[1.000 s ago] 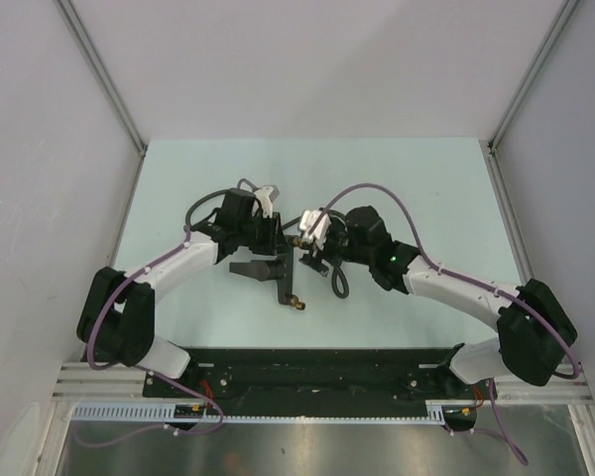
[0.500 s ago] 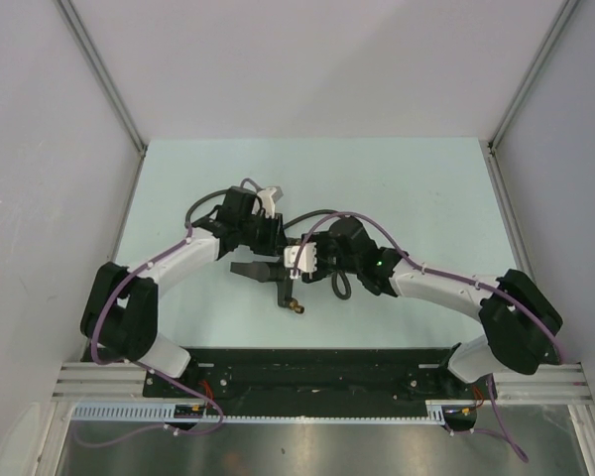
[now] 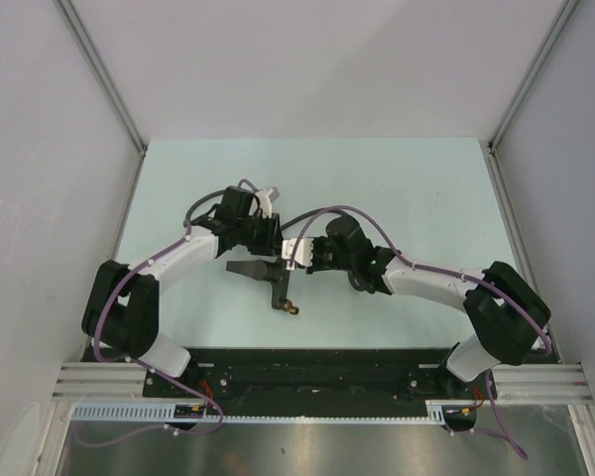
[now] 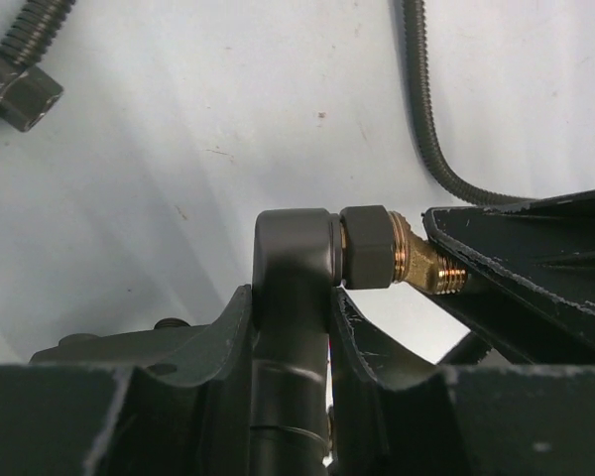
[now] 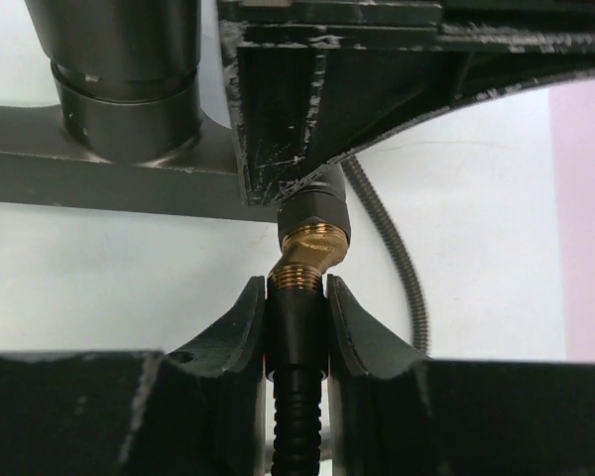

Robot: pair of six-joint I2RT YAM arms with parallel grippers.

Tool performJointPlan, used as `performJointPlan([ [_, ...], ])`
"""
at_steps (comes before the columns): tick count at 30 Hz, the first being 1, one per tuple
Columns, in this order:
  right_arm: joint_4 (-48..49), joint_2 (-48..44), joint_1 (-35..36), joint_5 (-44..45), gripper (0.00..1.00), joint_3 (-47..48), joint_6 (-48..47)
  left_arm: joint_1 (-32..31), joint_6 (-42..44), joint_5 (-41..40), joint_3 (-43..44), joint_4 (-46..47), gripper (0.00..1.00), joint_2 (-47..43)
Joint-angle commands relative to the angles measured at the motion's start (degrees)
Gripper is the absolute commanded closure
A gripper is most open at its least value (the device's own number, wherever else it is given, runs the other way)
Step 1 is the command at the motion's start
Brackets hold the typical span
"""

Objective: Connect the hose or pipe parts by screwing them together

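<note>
Left tool is grasping the forked fitting, lower centre of frame. Right tool is clamping the hose end, which is touching the brass tip.

Dark hose end touching angled brass tip of forked fitting.

Bright, even light from above throws only soft shadows on the pale desk, while both wrist views go dark and slightly soft along their lower edges.
</note>
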Motion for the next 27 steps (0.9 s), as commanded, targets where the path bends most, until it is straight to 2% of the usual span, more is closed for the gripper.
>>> performJointPlan([
  [1, 10.4, 2.7, -1.6, -4.4, 1.00, 1.6, 20.9, -3.0, -4.6, 2.7, 0.3, 4.1, 1.00, -2.7],
  [8, 14.6, 4.6, -9.0, -15.0, 1.00, 3.2, 41.7, -6.9, -8.7, -4.9, -5.1, 10.9, 1.00, -4.5],
  [11, 13.9, 4.8, -10.3, -17.3, 1.00, 3.2, 43.8, -8.7, -10.2, -8.2, -8.1, 14.3, 1.00, -5.3],
  [14, 15.8, 6.8, -11.9, -23.6, 1.00, 3.2, 49.7, -10.4, -10.3, -11.7, -8.8, 15.7, 1.00, -5.4],
  [17, 16.6, 8.4, -12.7, -25.2, 1.00, 3.2, 56.8, -11.7, -10.3, -14.0, -10.2, 18.5, 1.00, -6.3],
  [19, 18.4, 9.2, -12.8, -26.1, 1.00, 3.2, 63.8, -11.9, -11.1, -14.3, -13.1, 23.6, 1.00, -8.1],
  [24, 21.5, 11.3, -14.2, -25.6, 1.00, 3.2, 79.8, -11.9, -12.5, -15.7, -17.5, 29.7, 1.00, -12.6],
  [25, 24.5, 11.7, -15.3, -26.9, 1.00, 3.1, 85.9, -11.9, -12.5, -16.1, -18.7, 31.0, 1.00, -13.5],
  [27, 27.2, 12.8, -15.5, -28.7, 1.00, 2.9, 91.1, -12.1, -12.4, -17.3, -20.0, 32.2, 1.00, -16.0],
])
